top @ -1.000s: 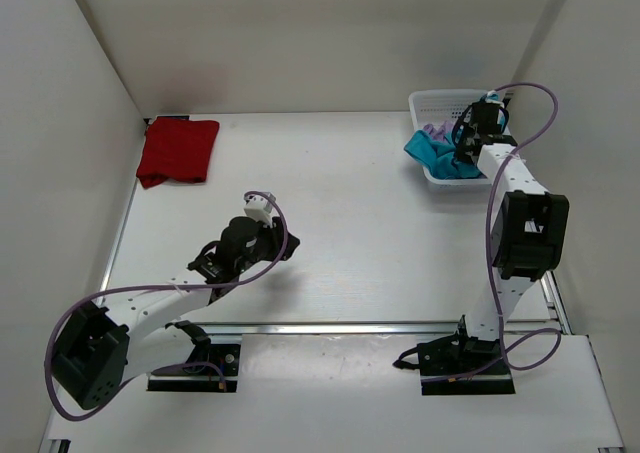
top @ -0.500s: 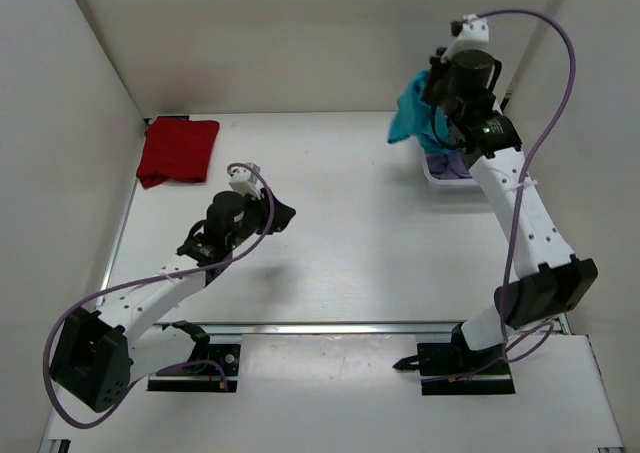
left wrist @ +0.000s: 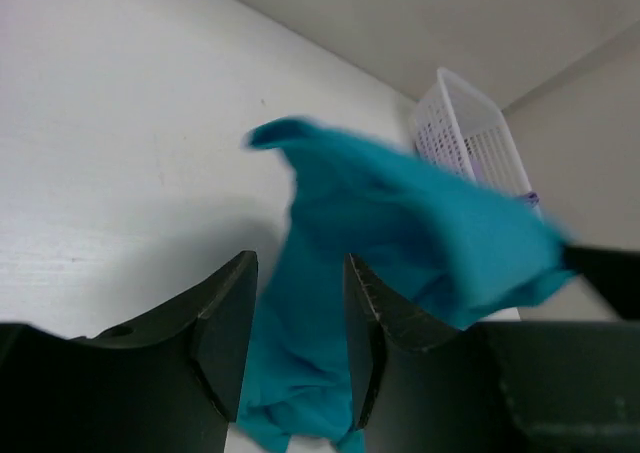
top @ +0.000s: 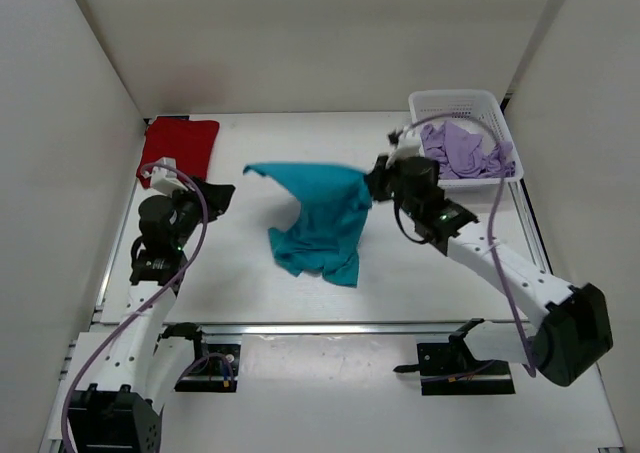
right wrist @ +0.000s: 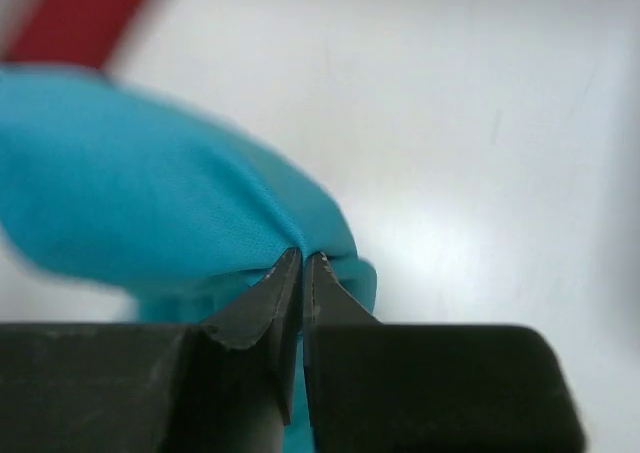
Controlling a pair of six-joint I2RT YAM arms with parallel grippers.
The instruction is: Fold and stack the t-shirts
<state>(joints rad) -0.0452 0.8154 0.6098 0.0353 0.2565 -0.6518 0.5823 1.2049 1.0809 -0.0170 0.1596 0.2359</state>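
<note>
A: Now that you're swinging the teal shirt (top: 315, 218) out of the basket (top: 455, 96), it's hanging over mid-table, clamped in your right gripper (right wrist: 302, 258) and ready for laying flat.

B: So only the lavender shirt (top: 460, 153) is lying in the basket; the red shirt (top: 178, 151) is resting far left. Your left gripper (left wrist: 300, 268) is waiting with jaws apart, empty.

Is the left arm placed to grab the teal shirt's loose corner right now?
Probably yes. The left claw is open and faces the teal shirt, with only bare table between them; the right claw pinches its other end.
</note>
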